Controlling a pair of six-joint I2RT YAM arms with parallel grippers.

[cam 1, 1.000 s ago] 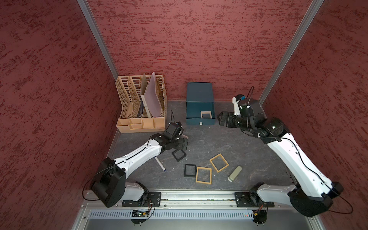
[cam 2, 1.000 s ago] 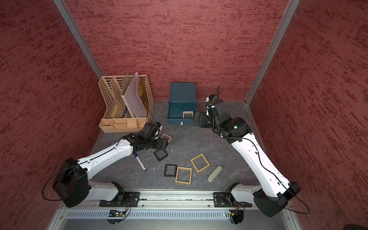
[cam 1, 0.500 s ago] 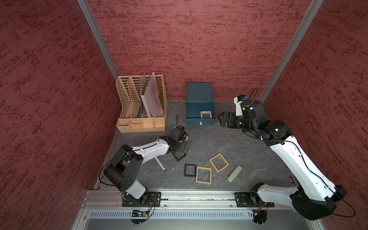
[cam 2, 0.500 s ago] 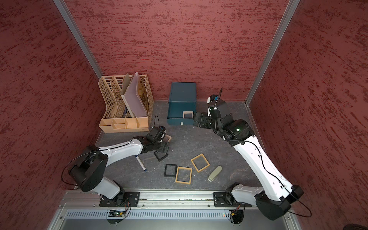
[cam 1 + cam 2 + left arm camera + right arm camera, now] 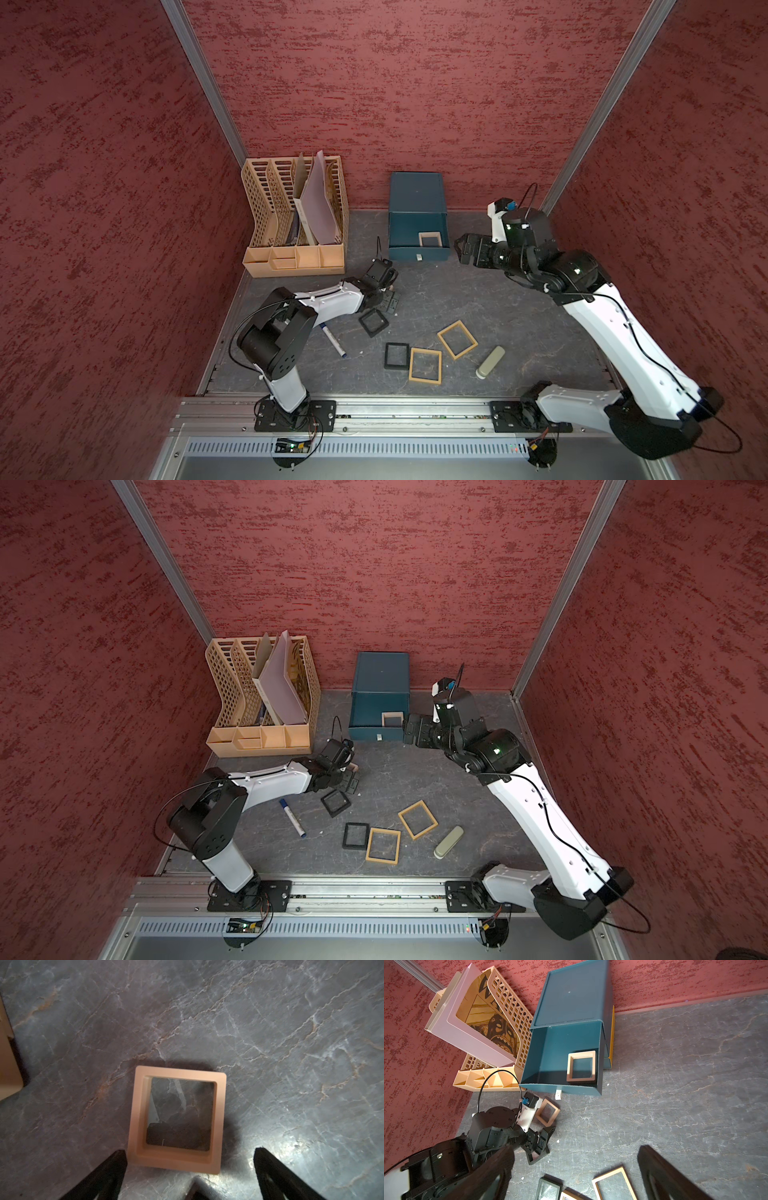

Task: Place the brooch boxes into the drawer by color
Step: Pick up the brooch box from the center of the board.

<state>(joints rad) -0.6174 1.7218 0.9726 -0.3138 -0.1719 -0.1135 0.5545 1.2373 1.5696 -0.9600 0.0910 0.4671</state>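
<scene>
Step in hand: pick up the second beige box (image 5: 177, 1115). It lies flat toward the back edge of the worktop (image 5: 291, 1043), just in front of the open top drawer (image 5: 550, 1053), which holds its beige twin (image 5: 581, 1054).

1. The left jaws stand apart and empty, low over the box's near edge, with one tip just beside a corner.
2. Advance until the tips straddle opposite sides.
3. Lower, then close on the rim, not the clear centre.
4. Avoid the black box (image 5: 372, 322) just beside.
5. The right jaws hang apart and empty beside the drawer; keep them clear.
</scene>
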